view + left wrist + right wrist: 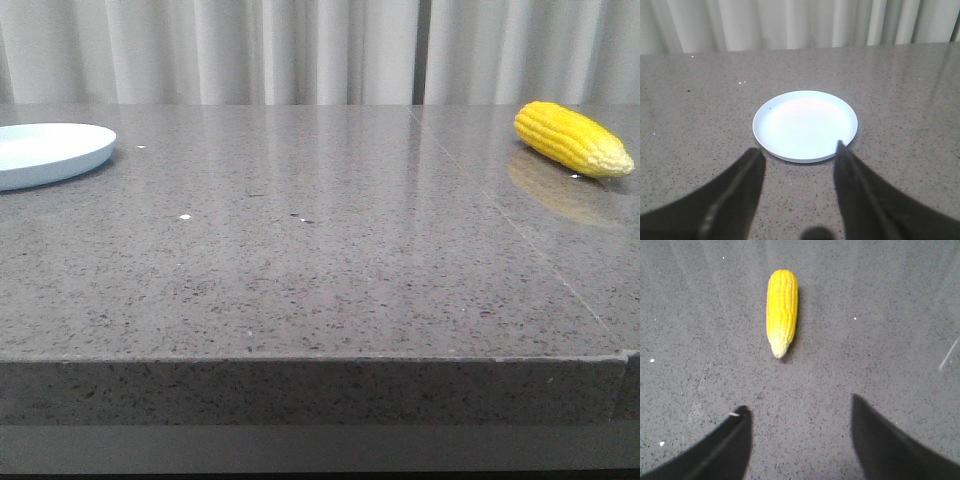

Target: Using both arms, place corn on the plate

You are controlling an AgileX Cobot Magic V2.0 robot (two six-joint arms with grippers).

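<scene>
The yellow corn (572,138) lies on the grey table at the far right, its paler tip pointing right. In the right wrist view the corn (782,311) lies ahead of my right gripper (799,407), tip toward the fingers, clearly apart from them. The right gripper is open and empty. The pale blue-white plate (45,153) sits at the far left of the table, empty. In the left wrist view the plate (805,125) lies just ahead of my left gripper (799,150), which is open and empty, one fingertip overlapping the plate's near rim. Neither gripper shows in the front view.
The speckled grey table (320,260) has a seam running diagonally on its right side (520,240). Its front edge (320,360) is near the camera. Pale curtains (320,50) hang behind the table.
</scene>
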